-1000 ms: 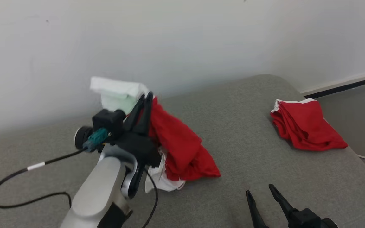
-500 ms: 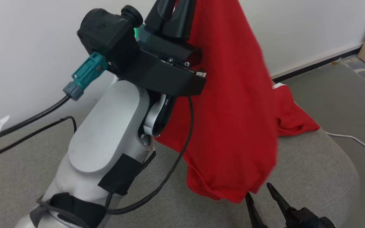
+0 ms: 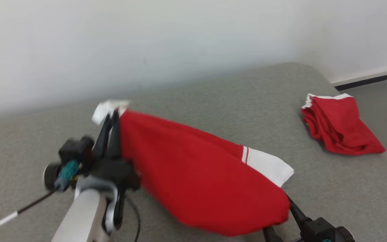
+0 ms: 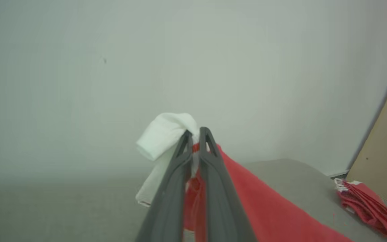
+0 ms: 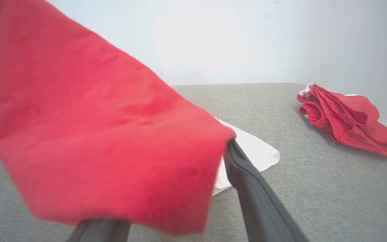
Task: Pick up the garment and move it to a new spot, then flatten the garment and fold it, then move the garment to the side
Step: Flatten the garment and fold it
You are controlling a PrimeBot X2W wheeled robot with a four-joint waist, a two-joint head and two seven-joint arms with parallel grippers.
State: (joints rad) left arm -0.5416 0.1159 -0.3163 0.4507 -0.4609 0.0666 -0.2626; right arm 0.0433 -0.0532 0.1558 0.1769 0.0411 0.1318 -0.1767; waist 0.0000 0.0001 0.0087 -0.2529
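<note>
Garment [image 3: 197, 181]: red with white trim. Light, limp, drapes freely. Appears airborne over grey pad [image 3: 213, 97], though view is blurred.
Left gripper [image 3: 112, 116]: 9 o'clock, pinching white-edged corner.
Right gripper [image 3: 281, 223]: 5 o'clock, fingers spread, hem draped across.
Best hold: opposite corner.

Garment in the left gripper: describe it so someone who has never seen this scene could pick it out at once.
On the grey surface by the white wall, look left of centre, where the left gripper is shut on a red garment with white parts. It is spread wide across the middle, unlike the other red garment, bunched at the surface's right edge.
</note>
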